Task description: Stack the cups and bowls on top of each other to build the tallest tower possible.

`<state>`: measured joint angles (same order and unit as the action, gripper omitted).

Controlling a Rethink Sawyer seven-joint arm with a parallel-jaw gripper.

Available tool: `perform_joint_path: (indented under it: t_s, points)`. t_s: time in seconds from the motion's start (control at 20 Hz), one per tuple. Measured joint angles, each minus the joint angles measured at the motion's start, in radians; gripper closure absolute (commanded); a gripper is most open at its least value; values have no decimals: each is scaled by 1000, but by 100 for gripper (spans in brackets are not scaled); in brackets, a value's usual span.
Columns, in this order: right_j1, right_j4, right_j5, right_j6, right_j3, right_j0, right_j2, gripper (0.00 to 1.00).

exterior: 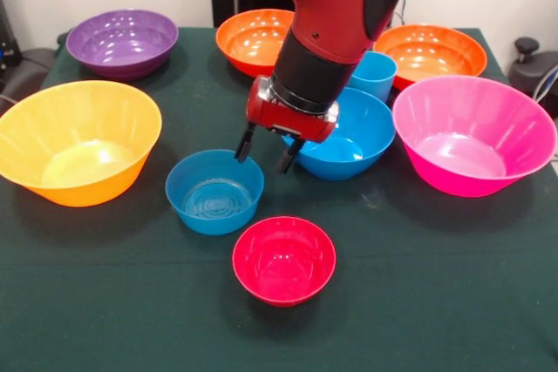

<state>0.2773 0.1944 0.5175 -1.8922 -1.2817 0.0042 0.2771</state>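
Red-and-black arm's gripper (265, 151) hovers over the green table (436, 285), fingers spread, empty.
Its tips hang by the small blue bowl (214, 191); the small red bowl (283, 260) sits nearer the front edge.

- The arm (323, 15) ran off the top edge and hid the right rim of the left orange bowl (253, 39).
- It covered the left part of the light blue cup (375, 71) and the mid-sized blue bowl's (353, 141) left rim.
- The yellow-orange bowl (78, 141) was clipped at the left edge.
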Motion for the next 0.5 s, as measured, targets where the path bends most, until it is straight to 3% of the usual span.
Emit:
perform_joint_path:
  t_s: [0.5]
  points:
    - [-44, 0, 0, 0, 67, -9, -9, 0]
